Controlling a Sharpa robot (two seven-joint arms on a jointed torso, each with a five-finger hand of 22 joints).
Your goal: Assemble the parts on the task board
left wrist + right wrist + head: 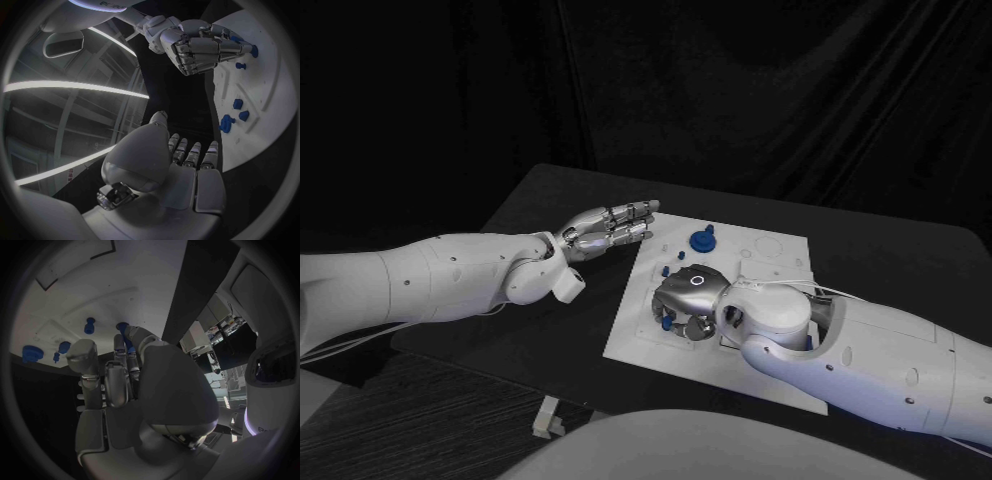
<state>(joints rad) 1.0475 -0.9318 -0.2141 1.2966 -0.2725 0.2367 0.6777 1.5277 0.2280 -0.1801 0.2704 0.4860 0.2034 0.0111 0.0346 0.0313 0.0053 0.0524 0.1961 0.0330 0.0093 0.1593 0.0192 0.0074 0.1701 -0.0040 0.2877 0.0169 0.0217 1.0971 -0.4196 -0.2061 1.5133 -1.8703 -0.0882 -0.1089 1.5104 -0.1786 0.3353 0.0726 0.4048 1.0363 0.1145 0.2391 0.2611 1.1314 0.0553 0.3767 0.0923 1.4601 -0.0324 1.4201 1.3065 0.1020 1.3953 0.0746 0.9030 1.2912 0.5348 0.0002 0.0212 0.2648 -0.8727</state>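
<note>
The white task board [769, 262] lies in the middle of the black table. My right hand [695, 294] is curled down over its near-left part, and its fingertips pinch a small blue part [125, 335] over the board [106, 280]; the same part [253, 50] shows at the curled right hand [200, 46]. Near the far edge stands a larger blue part [704, 238], with small blue pegs [669, 270] close to the right hand. My left hand [609, 228] hovers flat and empty beside the board's far-left corner, fingers [190, 154] straight.
More blue parts [226, 123] stand along the board's edge nearest the left hand, and a peg [90, 326] and other blue pieces [30, 352] lie beyond my right fingertips. Black table [560, 330] surrounds the board; a dark curtain hangs behind.
</note>
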